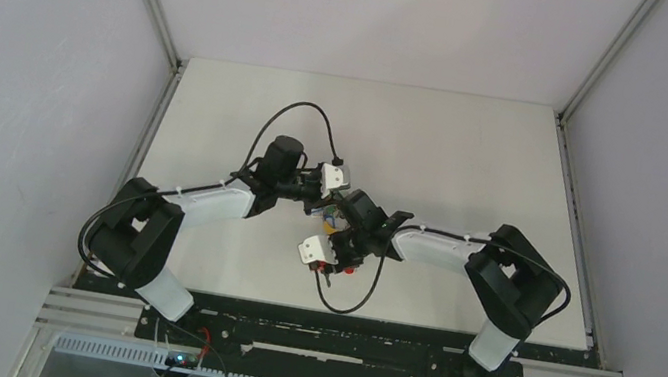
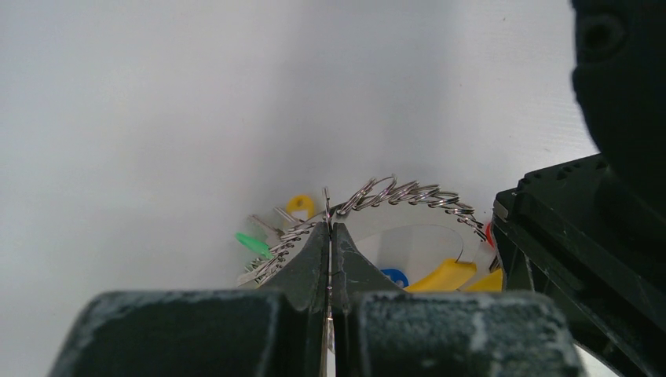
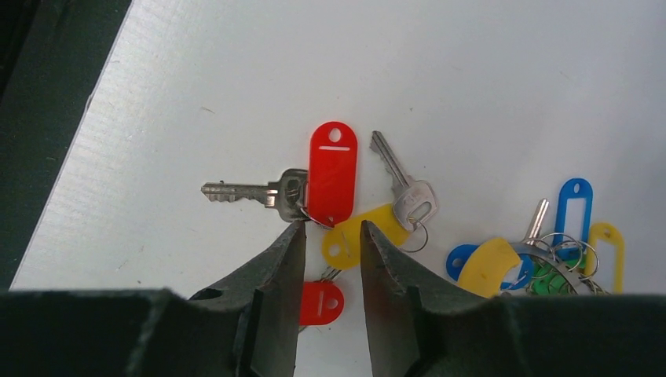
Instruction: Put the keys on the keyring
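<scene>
In the left wrist view my left gripper (image 2: 328, 229) is shut on a thin edge of the keyring (image 2: 404, 194), whose silver loops arc above green, blue and yellow tags. The right wrist view shows my right gripper (image 3: 331, 226) open and hovering low over the loose keys. A silver key with a red tag (image 3: 331, 174) lies just beyond the fingertips. A key with a yellow tag (image 3: 357, 236) lies beside it. Another red tag (image 3: 322, 303) shows between the fingers. The keyring (image 3: 550, 263) lies to the right. From above, both grippers meet mid-table near the keyring (image 1: 333, 217).
The right arm's black body (image 2: 581, 236) fills the right side of the left wrist view, close to the keyring. A dark strip (image 3: 47, 118) borders the white table (image 1: 476, 160) at the left of the right wrist view. Grey walls enclose the table.
</scene>
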You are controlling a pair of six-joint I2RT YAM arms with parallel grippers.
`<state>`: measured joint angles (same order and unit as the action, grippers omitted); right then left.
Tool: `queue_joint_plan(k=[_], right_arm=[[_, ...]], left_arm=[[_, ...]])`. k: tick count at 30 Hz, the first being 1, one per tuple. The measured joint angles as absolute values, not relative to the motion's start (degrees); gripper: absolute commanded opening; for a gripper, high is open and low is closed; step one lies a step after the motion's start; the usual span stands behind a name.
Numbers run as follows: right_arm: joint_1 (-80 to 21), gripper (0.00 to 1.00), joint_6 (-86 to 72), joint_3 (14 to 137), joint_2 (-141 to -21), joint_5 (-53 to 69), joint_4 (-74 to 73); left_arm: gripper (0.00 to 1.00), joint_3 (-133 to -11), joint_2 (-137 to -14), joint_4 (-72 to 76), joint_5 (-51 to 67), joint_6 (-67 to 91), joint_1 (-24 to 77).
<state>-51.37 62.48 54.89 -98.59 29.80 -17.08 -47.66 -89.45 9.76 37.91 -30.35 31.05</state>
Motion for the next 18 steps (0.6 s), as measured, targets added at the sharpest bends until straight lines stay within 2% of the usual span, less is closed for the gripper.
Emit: queue_joint_plan(k=[14, 18], right_arm=[[-52.01, 0.26, 63.77, 56.93, -100.77, 28.73, -19.7], [-52.1, 0.17, 64.1, 57.69, -101.34, 28.69, -20.51]], left_arm=[[0.0, -47.66, -89.45, 9.67, 38.13, -30.35, 31.05], [0.0, -47.66, -89.45, 9.61, 38.17, -30.35, 31.05]])
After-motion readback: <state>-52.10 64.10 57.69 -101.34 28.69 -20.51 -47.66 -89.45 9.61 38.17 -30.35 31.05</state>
